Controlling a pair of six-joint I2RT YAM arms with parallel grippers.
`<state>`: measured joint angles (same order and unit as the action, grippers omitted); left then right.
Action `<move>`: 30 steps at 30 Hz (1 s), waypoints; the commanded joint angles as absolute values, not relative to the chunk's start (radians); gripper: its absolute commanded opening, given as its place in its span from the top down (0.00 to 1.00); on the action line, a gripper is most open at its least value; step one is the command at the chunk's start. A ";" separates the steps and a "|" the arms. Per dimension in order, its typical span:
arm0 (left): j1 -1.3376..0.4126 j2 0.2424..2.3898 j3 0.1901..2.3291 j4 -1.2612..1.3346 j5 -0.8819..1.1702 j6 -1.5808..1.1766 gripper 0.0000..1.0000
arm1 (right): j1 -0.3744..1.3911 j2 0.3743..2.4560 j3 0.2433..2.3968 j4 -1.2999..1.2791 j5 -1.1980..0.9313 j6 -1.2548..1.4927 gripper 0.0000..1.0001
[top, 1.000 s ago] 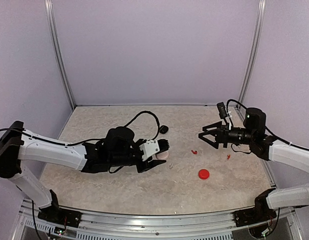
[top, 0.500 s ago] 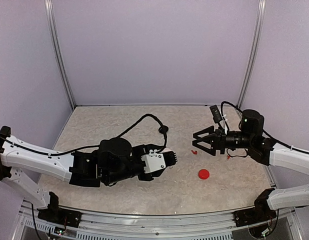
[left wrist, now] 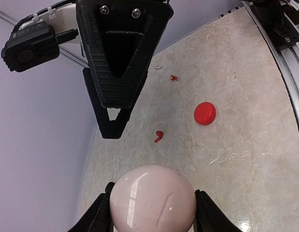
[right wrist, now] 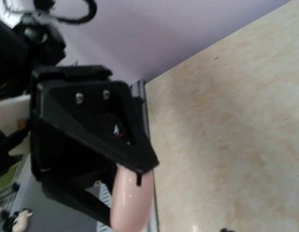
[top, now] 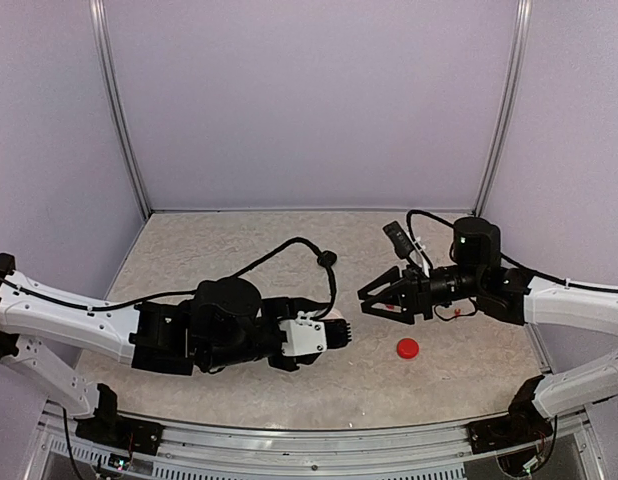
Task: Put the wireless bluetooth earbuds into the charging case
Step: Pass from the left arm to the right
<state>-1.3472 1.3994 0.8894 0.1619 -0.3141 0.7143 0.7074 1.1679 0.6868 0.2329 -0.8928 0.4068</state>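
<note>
A pale pink rounded charging case [left wrist: 153,199] sits clamped between the fingers of my left gripper [left wrist: 153,215], lid side up and closed. In the top view that left gripper [top: 337,333] hangs high over the middle of the table. My right gripper [top: 363,301] faces it from the right, jaws apart and holding nothing; in the left wrist view the right gripper [left wrist: 115,118] looms just beyond the case. One red earbud [left wrist: 159,137] lies on the table past the case, another red earbud [left wrist: 174,78] farther off. The right wrist view shows the case [right wrist: 131,200] edge-on.
A round red case [top: 407,347] lies on the table right of the left gripper and shows again as the red case [left wrist: 205,113] from the left wrist. A small whitish piece [left wrist: 158,67] lies far back. A black cable [top: 307,243] loops over the left arm.
My left gripper has carried the case toward the near edge and slightly right. My right gripper has swung left to the table's middle, over the red earbud, with its jaws somewhat narrower.
</note>
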 commanded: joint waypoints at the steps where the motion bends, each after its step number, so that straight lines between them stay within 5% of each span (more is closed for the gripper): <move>1: -1.355 1.361 0.922 0.105 -0.248 0.748 0.60 | 0.757 1.214 0.747 0.177 -0.960 0.390 0.40; 14: -1.365 1.368 0.932 0.100 -0.250 0.769 0.59 | 0.871 1.334 0.843 0.085 -0.969 0.351 0.46; 17: -1.364 1.364 0.917 0.155 -0.304 0.746 0.60 | 0.873 1.312 0.815 0.125 -0.929 0.383 0.39; 30: -1.371 1.399 0.879 0.456 -0.495 0.597 0.60 | 0.873 1.252 0.625 0.673 -0.630 0.696 0.49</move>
